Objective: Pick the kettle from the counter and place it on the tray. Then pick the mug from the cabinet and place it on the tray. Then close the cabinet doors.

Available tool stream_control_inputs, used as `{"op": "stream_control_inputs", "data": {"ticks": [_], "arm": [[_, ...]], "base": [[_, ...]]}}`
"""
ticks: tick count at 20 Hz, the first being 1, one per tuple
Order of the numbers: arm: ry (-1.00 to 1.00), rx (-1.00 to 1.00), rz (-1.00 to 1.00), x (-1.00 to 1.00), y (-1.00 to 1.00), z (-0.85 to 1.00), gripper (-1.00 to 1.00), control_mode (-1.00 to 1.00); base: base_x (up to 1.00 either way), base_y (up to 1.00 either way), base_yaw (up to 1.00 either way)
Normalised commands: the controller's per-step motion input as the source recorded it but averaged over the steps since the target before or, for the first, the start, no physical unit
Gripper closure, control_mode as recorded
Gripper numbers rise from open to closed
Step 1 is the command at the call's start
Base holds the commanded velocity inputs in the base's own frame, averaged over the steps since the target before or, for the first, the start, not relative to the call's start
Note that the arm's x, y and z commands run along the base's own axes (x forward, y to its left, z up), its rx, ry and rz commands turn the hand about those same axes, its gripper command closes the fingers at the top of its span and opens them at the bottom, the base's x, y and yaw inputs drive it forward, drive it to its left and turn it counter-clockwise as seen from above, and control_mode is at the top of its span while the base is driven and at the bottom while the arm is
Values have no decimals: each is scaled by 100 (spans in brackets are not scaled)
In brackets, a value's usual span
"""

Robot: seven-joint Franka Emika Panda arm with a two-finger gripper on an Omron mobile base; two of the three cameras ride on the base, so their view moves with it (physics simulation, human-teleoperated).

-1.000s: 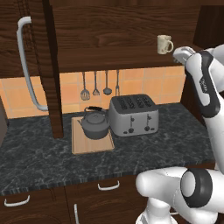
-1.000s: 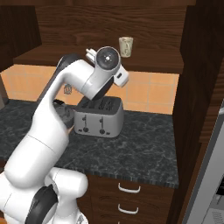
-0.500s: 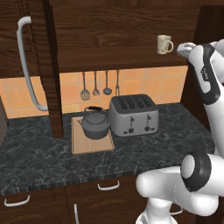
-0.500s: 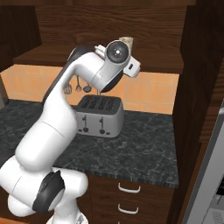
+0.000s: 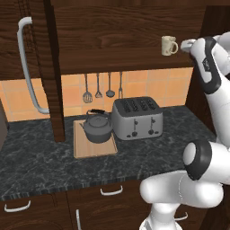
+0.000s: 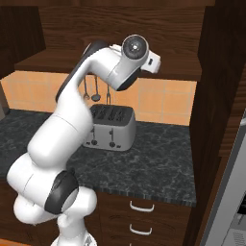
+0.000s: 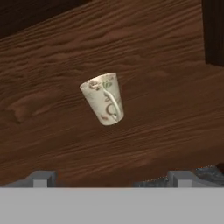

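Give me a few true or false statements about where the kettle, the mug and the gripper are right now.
1. The squat dark grey metal kettle sits on the light wooden tray. True.
2. The small cream ceramic mug is on the tray. False: it stands on the dark brown cabinet's shelf.
3. The gripper is shut on the mug. False: it is open, beside the mug.
4. The boxy silver toaster stands right of the kettle in the left base view. True.
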Motion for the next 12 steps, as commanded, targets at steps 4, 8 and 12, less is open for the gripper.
{"op": "stream_control_inputs", "data": {"ticks": [4, 8, 12], "arm": [[1, 0, 17, 47, 0, 2, -100, -100], [0, 0, 20, 43, 0, 0, -100, -100], [1, -3, 11, 33, -11, 0, -100, -100]], "base": [[0, 0, 0], [0, 0, 0], [0, 0, 0]]}}
